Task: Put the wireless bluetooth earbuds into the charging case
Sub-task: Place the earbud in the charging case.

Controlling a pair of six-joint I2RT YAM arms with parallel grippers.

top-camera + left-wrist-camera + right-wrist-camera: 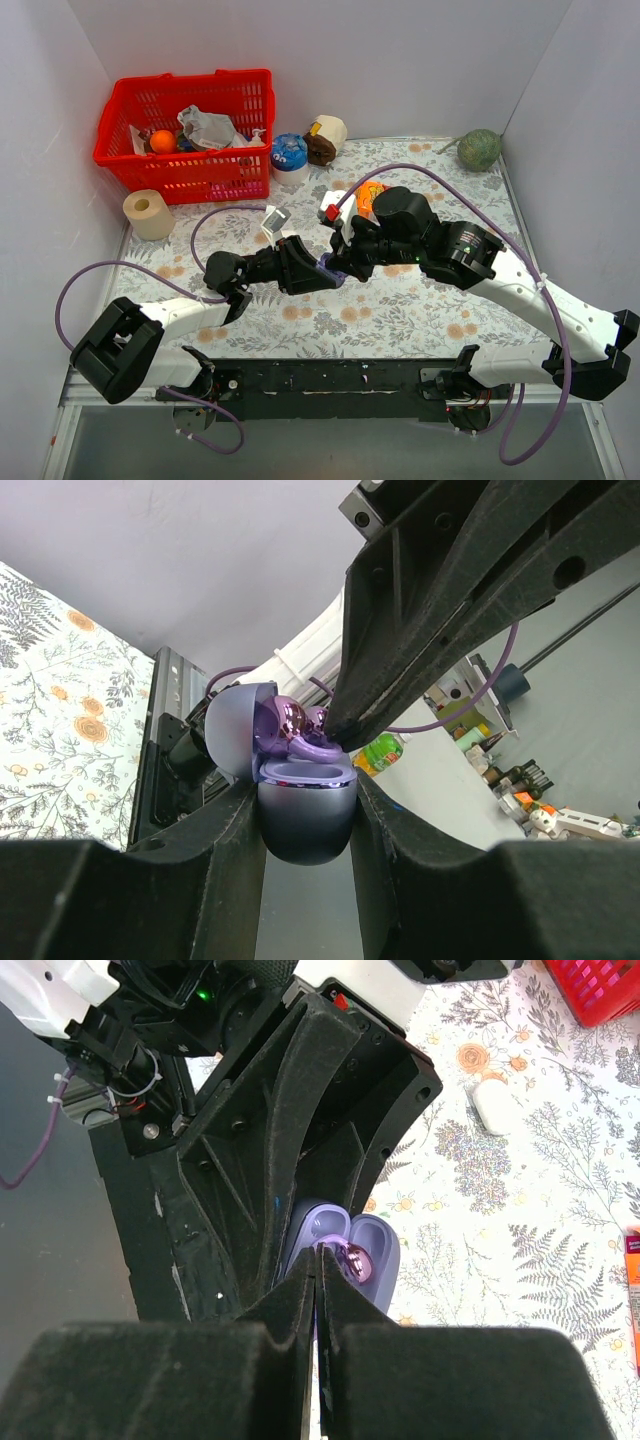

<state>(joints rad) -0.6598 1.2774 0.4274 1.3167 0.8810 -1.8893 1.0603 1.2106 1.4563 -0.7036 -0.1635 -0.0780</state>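
The purple charging case is gripped at its base between my left gripper's two fingers, its lid swung open to the left. In the top view this case hangs above the middle of the table, where both grippers meet. My right gripper is shut on a shiny purple earbud, holding it at the mouth of the case. From the left wrist the same earbud sits just over the case's opening, under the right gripper's fingers. Other earbuds are out of view.
A white oval object lies on the flowered cloth. A red basket of odds and ends stands back left, a paper roll beside it. A green ball sits back right; an orange packet lies behind the right arm.
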